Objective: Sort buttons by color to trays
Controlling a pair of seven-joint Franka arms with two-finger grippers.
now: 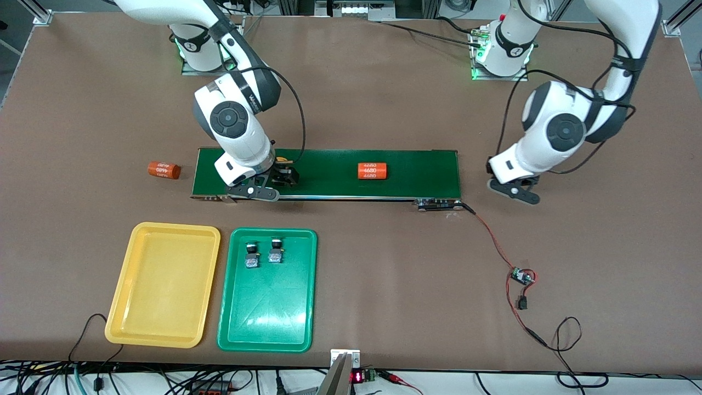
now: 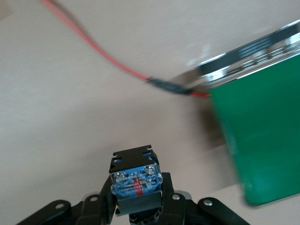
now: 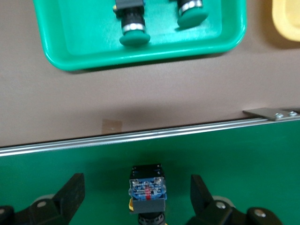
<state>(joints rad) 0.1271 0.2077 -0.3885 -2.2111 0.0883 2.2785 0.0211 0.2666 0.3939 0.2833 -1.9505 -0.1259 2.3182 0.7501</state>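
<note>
My right gripper [image 1: 278,178] [image 3: 137,186] is open, low over the dark green belt [image 1: 323,173], with a finger on either side of a button [image 3: 147,190] that has a blue-grey body and a yellow cap [image 1: 282,160]. My left gripper [image 1: 514,189] [image 2: 138,206] is shut on another button [image 2: 136,182], above the bare table beside the belt's end toward the left arm; its cap is hidden. Two green-capped buttons [image 1: 251,255] [image 1: 276,251] lie in the green tray [image 1: 269,318]; they also show in the right wrist view [image 3: 133,35] [image 3: 192,14]. The yellow tray [image 1: 164,291] holds nothing.
An orange "4680" cylinder [image 1: 373,171] lies on the belt, another [image 1: 164,170] on the table off the belt's end toward the right arm. A red cable [image 1: 493,241] runs from the belt's motor to a small circuit board [image 1: 522,277].
</note>
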